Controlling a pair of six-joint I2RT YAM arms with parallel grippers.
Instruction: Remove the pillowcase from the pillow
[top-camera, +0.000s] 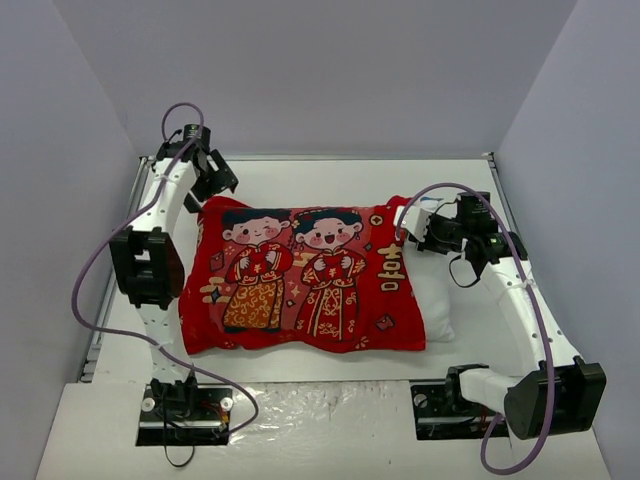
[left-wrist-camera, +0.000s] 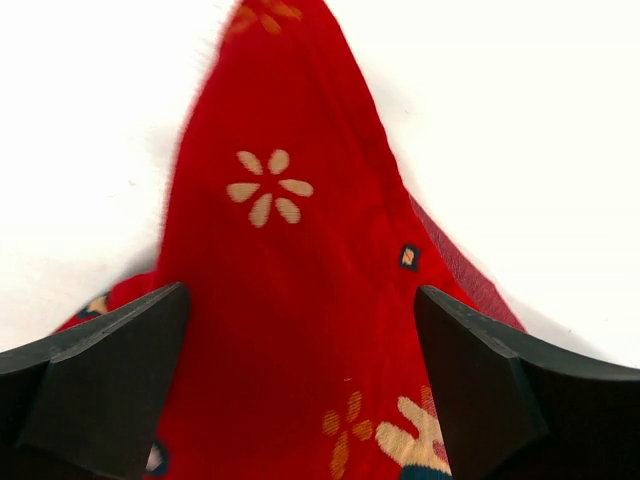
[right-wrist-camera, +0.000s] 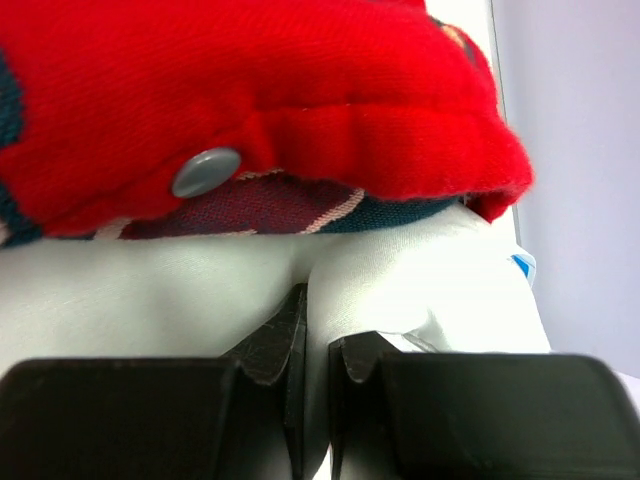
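Note:
The red pillowcase (top-camera: 300, 280) with two cartoon figures lies flat in the middle of the table, still over most of the white pillow (top-camera: 432, 290), whose right end sticks out of the case's open side. My left gripper (top-camera: 212, 180) is open at the case's far left corner; in the left wrist view the red cloth (left-wrist-camera: 290, 260) lies between its spread fingers (left-wrist-camera: 110, 385). My right gripper (top-camera: 420, 232) is shut on a fold of the white pillow (right-wrist-camera: 420, 290) just under the case's open edge (right-wrist-camera: 300, 130), which carries a grey button (right-wrist-camera: 205, 171).
Grey walls (top-camera: 60, 150) close in the white table (top-camera: 330, 175) on three sides. Cables (top-camera: 95, 270) loop off both arms. The arm bases (top-camera: 185, 405) stand on the near edge.

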